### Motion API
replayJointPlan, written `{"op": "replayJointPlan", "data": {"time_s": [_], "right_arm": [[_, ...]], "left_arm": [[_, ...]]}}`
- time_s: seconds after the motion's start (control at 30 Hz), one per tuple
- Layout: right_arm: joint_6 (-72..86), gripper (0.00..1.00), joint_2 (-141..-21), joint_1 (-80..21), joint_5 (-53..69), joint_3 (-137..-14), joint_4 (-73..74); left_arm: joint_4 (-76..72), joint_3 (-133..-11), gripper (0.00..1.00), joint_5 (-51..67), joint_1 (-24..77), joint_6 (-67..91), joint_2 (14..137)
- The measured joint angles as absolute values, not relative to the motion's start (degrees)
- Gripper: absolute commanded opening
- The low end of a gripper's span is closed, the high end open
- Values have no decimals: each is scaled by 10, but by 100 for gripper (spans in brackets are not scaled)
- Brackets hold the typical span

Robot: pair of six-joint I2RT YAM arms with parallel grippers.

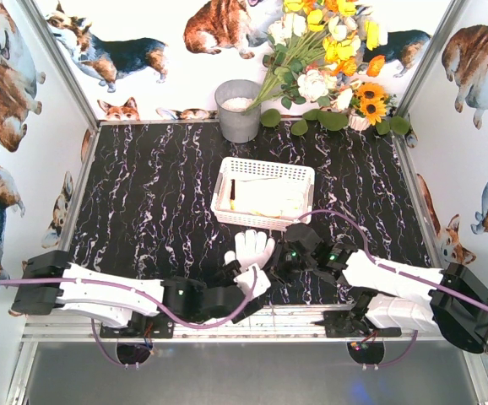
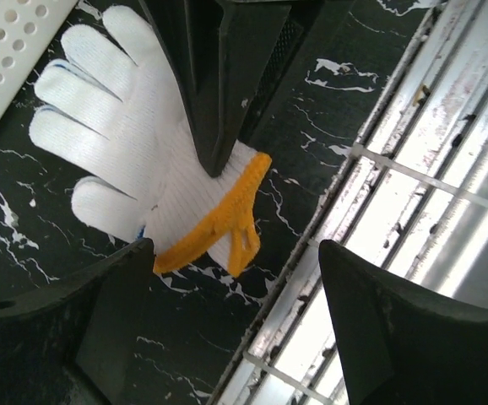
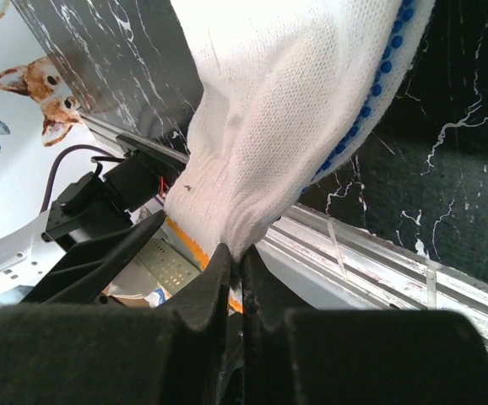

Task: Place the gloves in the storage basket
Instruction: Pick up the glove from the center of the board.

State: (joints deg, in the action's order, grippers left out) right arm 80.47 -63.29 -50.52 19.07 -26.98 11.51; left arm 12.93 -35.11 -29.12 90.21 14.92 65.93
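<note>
Gloves lay in the basket near the table's middle in the top view. One loose glove sat at the front edge, just short of it, between both pincers. From the left wrist, your left pincer stood spread over the orange cuff, gripping nothing. From the right wrist, your right pincer was pinching that cuff. You needed to lift until the fingers cleared the rim, then release over the middle.

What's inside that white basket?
Pale knitted gloves lie piled in the basket. How many there are, and anything beneath them, is covered.
</note>
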Motion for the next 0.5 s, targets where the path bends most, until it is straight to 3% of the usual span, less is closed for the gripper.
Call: {"op": "replayJointPlan", "data": {"time_s": [0.23,0.5], "right_arm": [[813,0,-633,-502,199,-270,112],[821,0,-634,-501,220,-270,87]], "left_arm": [[90,-352,70,-318,900,109,717],[46,-354,49,-306,868,75,754]]}}
